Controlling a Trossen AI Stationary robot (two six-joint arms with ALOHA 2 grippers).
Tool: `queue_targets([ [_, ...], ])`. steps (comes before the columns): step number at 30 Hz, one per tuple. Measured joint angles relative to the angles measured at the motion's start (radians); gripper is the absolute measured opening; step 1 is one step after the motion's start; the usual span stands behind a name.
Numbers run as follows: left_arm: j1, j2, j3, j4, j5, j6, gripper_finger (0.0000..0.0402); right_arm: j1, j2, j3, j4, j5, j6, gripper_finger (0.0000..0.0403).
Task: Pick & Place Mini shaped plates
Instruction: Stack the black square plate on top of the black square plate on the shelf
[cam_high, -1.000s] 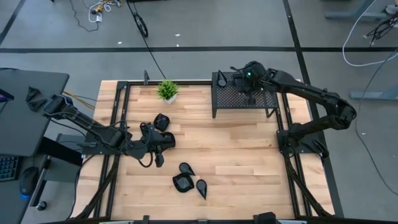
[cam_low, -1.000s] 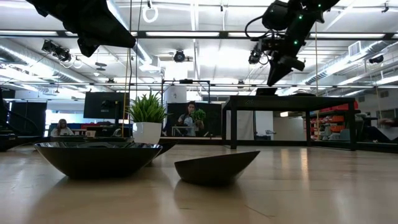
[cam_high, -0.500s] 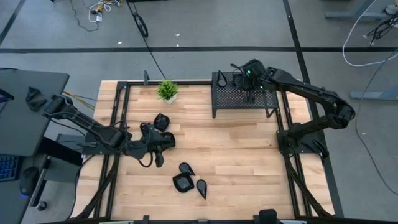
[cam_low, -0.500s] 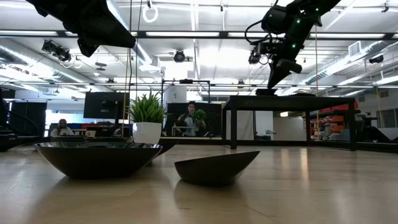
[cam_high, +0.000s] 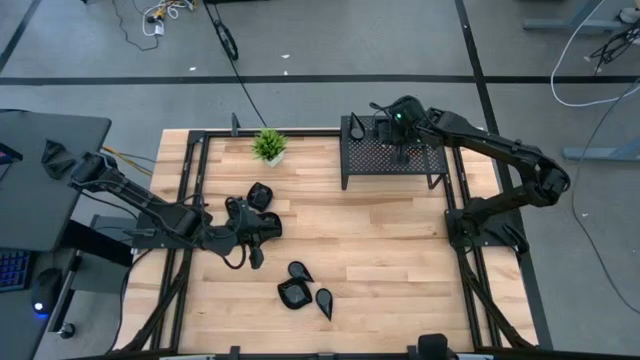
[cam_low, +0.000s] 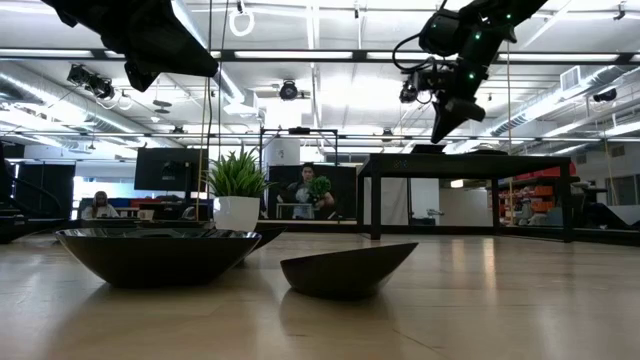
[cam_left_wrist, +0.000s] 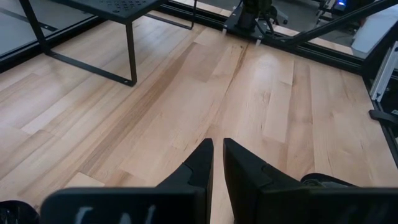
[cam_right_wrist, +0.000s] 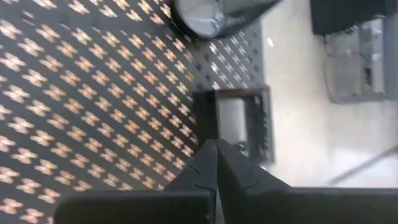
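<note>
Three glossy black mini plates lie near the table's near edge: one (cam_high: 300, 270), one (cam_high: 293, 293), one (cam_high: 324, 300). Two of them show close in the low view: one (cam_low: 155, 255), one (cam_low: 345, 268). Another plate (cam_high: 260, 195) rests just beyond my left gripper (cam_high: 262, 228), which hovers nearly shut (cam_left_wrist: 217, 155) over bare wood. A teardrop plate (cam_high: 357, 127) sits on the black perforated rack (cam_high: 390, 155). My right gripper (cam_high: 400, 138) hangs shut (cam_right_wrist: 216, 152) just above the rack top (cam_low: 470, 155), pointing down, with a plate (cam_right_wrist: 211, 12) beyond it.
A small green potted plant (cam_high: 268, 146) stands at the table's far edge, left of the rack. Black frame rails (cam_high: 190, 200) run along the table's left and right sides. Open wood (cam_high: 400, 260) spreads between the plates and the right rail. A person (cam_low: 305, 190) stands in the room behind.
My right gripper has dipped slightly toward the rack top and eased back up a little. The plates have stayed where they were.
</note>
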Motion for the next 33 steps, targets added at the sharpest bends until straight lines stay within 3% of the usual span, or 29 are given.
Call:
queue_targets([
  [16, 0.000, 0.000, 0.000, 0.000, 0.000, 0.000, 0.0039, 0.000, 0.001, 0.000, -0.006, 0.038, 0.001, 0.0006],
  [21, 0.000, 0.000, 0.000, 0.000, 0.000, 0.000, 0.0039, -0.006, 0.001, 0.000, -0.004, -0.016, 0.001, 0.0006],
  [33, 0.000, 0.000, 0.000, 0.000, 0.000, 0.000, 0.0039, -0.018, 0.002, 0.000, 0.083, -0.014, 0.077, 0.0006],
])
